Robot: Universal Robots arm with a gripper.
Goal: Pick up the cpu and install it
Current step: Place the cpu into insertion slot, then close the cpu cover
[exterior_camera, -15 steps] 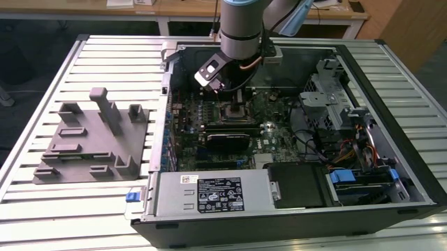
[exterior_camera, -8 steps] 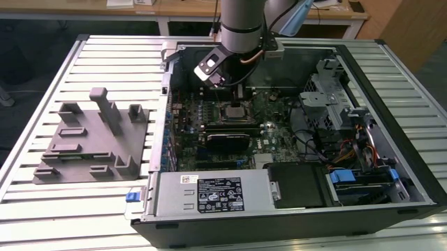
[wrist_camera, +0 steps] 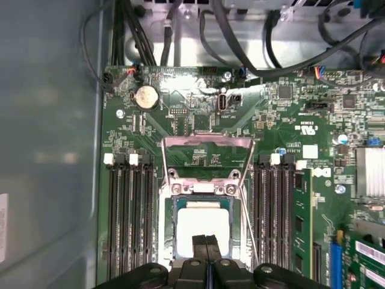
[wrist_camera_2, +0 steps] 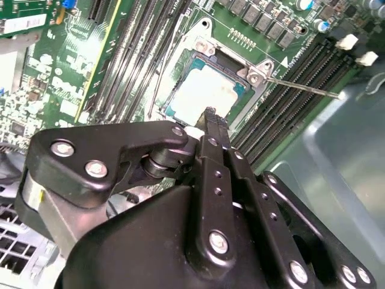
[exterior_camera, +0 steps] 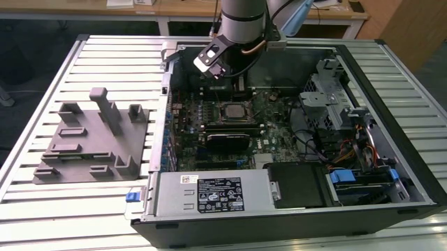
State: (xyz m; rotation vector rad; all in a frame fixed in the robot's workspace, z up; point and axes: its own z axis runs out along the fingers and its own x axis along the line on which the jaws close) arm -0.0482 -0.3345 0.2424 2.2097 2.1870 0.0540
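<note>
the gripper (wrist_camera: pixel 206 241) has its two fingers pressed together with no gap, their tips over the near edge of the cpu (wrist_camera: pixel 201 220) in both wrist views (wrist_camera_2: pixel 209 114). whether the tips touch the chip cannot be told, and they cover part of that edge. the cpu (wrist_camera_2: pixel 201 90) lies flat in the socket frame (wrist_camera: pixel 165 205), silvery top up. it is square, with no long axis, and its sides run parallel to the frame. the metal retention plate (wrist_camera: pixel 207 141) stands swung open beyond it. in the exterior view the cpu (exterior_camera: pixel 233 110) sits centre frame on the motherboard (exterior_camera: pixel 279 136) inside the open computer case (exterior_camera: pixel 279 219). a grey fixture (exterior_camera: pixel 91 141) lies at middle left.
</note>
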